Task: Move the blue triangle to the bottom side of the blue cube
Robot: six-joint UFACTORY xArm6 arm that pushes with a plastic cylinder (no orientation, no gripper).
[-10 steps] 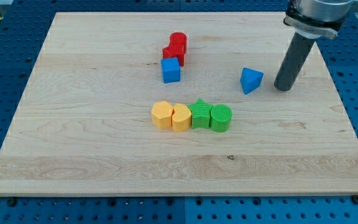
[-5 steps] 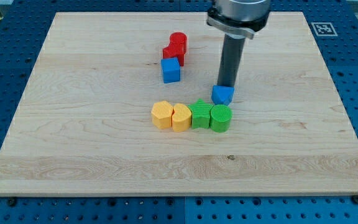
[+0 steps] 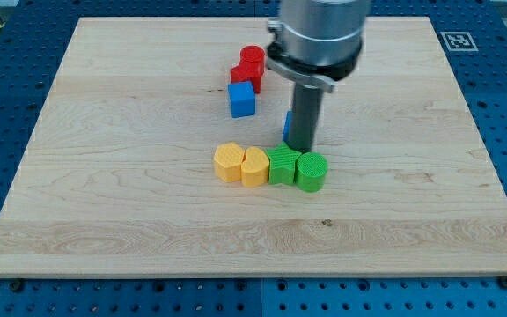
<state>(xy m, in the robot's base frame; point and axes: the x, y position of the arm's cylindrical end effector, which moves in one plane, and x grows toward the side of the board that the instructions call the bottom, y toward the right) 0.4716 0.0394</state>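
Note:
The blue cube [image 3: 243, 99] sits above the board's middle, just below two red blocks [image 3: 248, 66]. The blue triangle [image 3: 286, 125] is almost wholly hidden behind my rod; only a thin blue sliver shows at the rod's left edge, to the right of and a little below the cube. My tip [image 3: 302, 147] rests on the board right against that sliver, just above the green star-shaped block [image 3: 282, 165].
A row of blocks lies below the tip: a yellow hexagon [image 3: 229, 162], a yellow heart-like block [image 3: 255, 166], the green star-shaped block and a green cylinder [image 3: 312, 170]. The wooden board [image 3: 104, 202] lies on a blue perforated table.
The tip has swept from the right side toward the left, pushing the blue triangle left and down toward the green blocks. The rod now covers most of the triangle.

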